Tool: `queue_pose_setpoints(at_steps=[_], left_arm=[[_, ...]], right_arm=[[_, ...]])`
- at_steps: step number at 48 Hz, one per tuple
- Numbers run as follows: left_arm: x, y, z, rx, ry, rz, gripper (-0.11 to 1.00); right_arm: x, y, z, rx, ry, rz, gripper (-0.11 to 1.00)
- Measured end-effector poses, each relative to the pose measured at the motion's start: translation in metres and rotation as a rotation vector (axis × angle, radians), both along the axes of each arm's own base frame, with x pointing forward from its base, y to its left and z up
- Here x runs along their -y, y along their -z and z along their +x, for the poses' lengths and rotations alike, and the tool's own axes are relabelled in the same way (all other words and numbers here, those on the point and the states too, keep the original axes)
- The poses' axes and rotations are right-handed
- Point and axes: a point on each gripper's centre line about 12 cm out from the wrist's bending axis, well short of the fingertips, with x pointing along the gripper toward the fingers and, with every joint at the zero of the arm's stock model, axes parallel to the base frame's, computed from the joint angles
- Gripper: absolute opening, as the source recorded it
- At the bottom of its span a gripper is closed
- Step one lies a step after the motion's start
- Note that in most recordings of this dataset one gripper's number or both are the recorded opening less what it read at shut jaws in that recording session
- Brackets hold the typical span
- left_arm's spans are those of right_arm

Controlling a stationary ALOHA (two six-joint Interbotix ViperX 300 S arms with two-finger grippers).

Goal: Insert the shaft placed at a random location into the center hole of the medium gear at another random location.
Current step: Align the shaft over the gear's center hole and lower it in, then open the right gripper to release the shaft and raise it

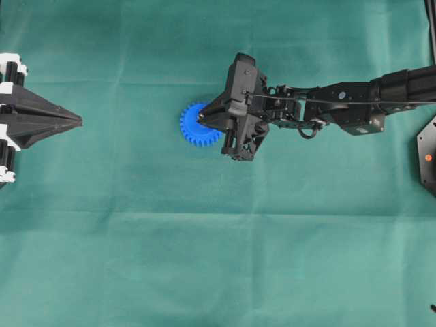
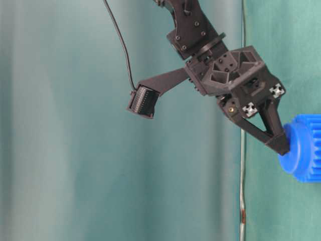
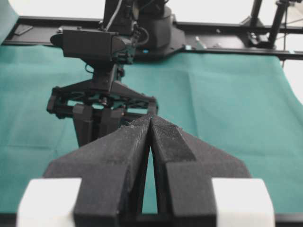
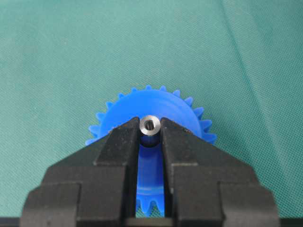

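The blue medium gear (image 1: 196,126) lies flat on the green cloth, also seen in the right wrist view (image 4: 151,106) and at table level (image 2: 302,148). My right gripper (image 4: 150,126) is shut on the silvery shaft (image 4: 150,126), held upright and end-on over the gear's raised hub. Its fingertips (image 2: 281,143) touch the hub. The shaft and fingers cover the center hole, so it is hidden. My left gripper (image 1: 78,121) rests at the far left with its jaws (image 3: 150,118) closed together on nothing.
Green cloth (image 1: 218,259) covers the whole table. A black base with an orange dot (image 1: 428,157) sits at the right edge. In the left wrist view, a black frame rail (image 3: 227,49) runs along the far side behind the right arm (image 3: 102,75).
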Motion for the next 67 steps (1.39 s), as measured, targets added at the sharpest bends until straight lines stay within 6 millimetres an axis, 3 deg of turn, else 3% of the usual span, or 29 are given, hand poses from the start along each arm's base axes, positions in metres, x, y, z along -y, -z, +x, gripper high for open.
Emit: queue_pose_setpoints(at_steps=[12, 15, 24, 26, 51, 67], left_arm=[[0.000, 0.000, 0.000, 0.000, 0.002, 0.000, 0.00], [0.000, 0.000, 0.000, 0.000, 0.000, 0.000, 0.00], [0.000, 0.000, 0.000, -0.002, 0.000, -0.001, 0.00], [0.000, 0.000, 0.000, -0.003, 0.000, -0.001, 0.00], [0.000, 0.001, 0.000, -0.005, 0.000, 0.000, 0.00], [0.000, 0.001, 0.000, -0.006, 0.000, -0.001, 0.00]], right_arm=[[0.000, 0.000, 0.000, -0.003, 0.000, 0.001, 0.17], [0.000, 0.001, 0.000, -0.008, 0.000, 0.001, 0.29], [-0.004, 0.001, 0.001, -0.007, -0.010, 0.002, 0.80], [-0.005, 0.002, 0.001, -0.009, -0.011, 0.002, 0.86], [-0.004, -0.004, 0.001, -0.015, -0.010, 0.005, 0.85], [-0.005, -0.058, -0.007, 0.047, -0.015, 0.002, 0.85]])
